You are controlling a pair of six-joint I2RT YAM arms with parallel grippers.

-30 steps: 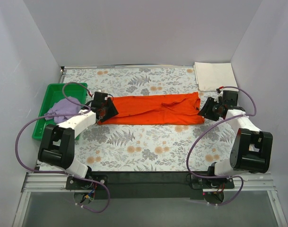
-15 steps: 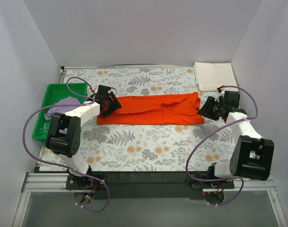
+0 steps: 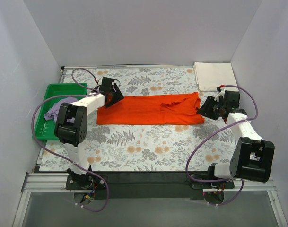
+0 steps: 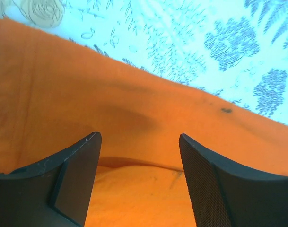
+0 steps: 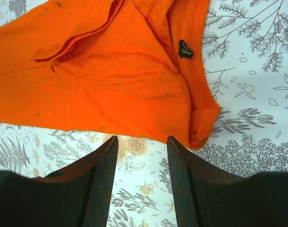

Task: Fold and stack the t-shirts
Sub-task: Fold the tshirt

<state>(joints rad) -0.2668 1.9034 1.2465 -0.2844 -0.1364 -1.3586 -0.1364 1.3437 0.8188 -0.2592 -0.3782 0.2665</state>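
Altogether three t-shirts: orange [image 3: 148, 109], lilac [image 3: 61, 108], cream-white [image 3: 213, 75]; left gripper [image 4: 139, 142], right gripper [image 5: 141, 142], both spread.

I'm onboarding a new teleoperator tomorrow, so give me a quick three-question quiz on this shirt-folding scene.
1. True or false: the lilac t-shirt lies in the green tray.
2. Which garment lies stretched between the left gripper and the right gripper? A: the orange t-shirt; B: a blue towel; C: a pair of jeans.
3. Fill in: the jaws of both grippers stand ____.
Key: 1 true; 2 A; 3 open.
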